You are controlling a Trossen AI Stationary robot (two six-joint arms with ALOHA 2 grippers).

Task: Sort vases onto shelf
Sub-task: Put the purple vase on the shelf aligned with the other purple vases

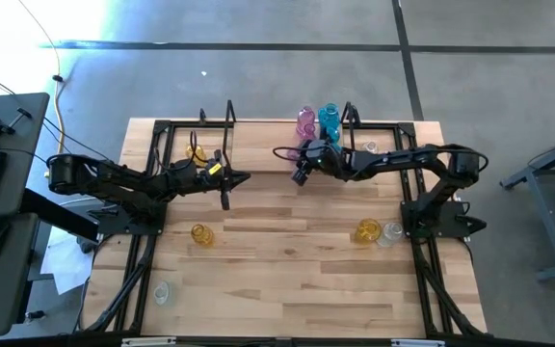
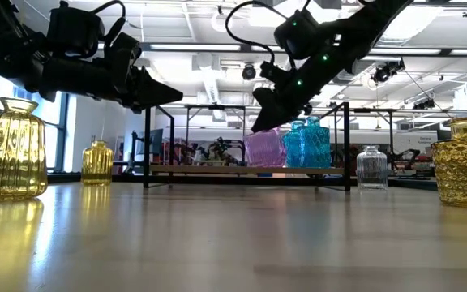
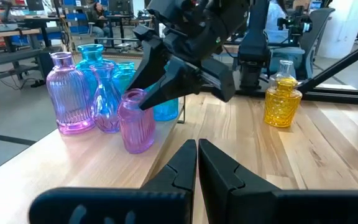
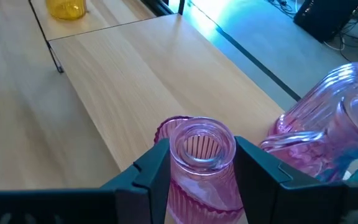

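On shelf (image 4: 129, 68), ribbed pink vase (image 4: 201, 163)

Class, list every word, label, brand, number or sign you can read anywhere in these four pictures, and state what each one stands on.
None can be read: the ribbed pink glass vase between the right gripper's jaws, the other glass vases and the light-wood shelf board carry no print.
Background room signs: too blurred to read.
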